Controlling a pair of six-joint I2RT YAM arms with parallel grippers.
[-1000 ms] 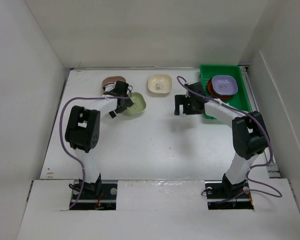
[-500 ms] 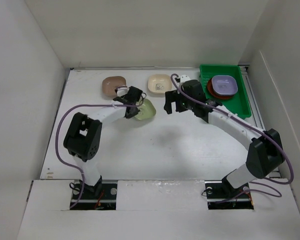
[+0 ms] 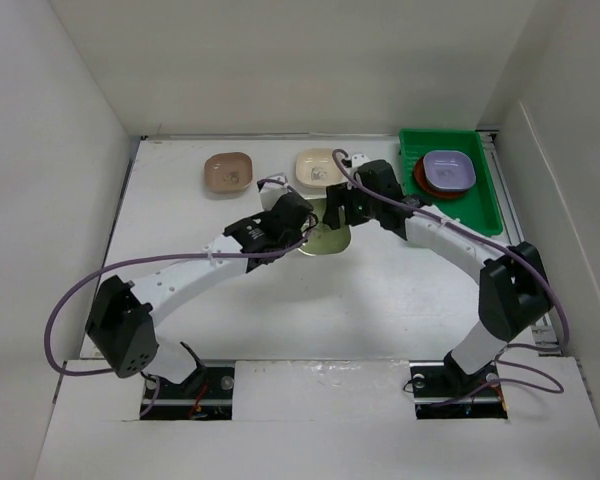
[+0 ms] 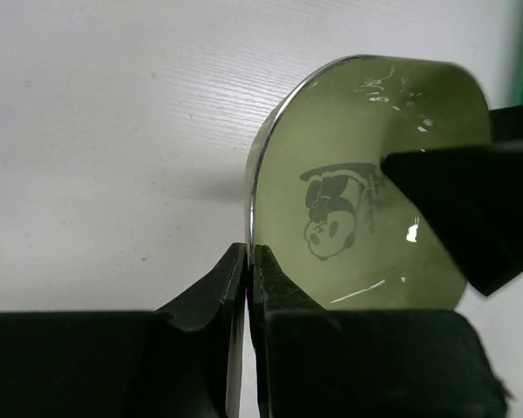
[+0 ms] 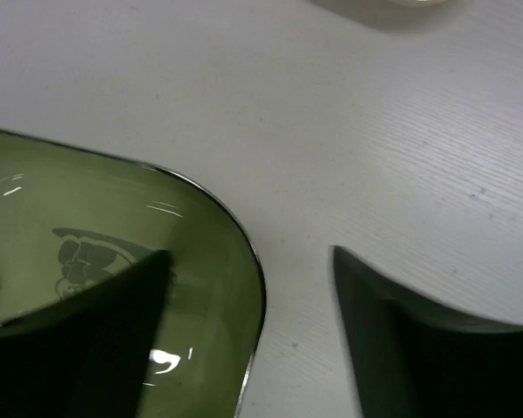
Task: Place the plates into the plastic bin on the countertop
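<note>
Left of the plastic bin [image 3: 462, 216], near its wall but apart from it, the light green plate [image 3: 327, 241] was pinched by its rim in the left gripper [image 4: 248, 261], whose jaws were clamped tight. The plate seemed raised and tilted off the countertop [image 3: 280, 300], though the angle left that unsure. The right gripper [image 3: 335, 212] stood with jaws apart astride the plate's opposite rim. Behind the green plate lay the cream plate [image 3: 318, 167], and farther left the tan-pink plate [image 3: 228, 171]. Inside the bin a lavender plate [image 3: 448, 169] rested on a red-brown plate [image 3: 420, 181].
</note>
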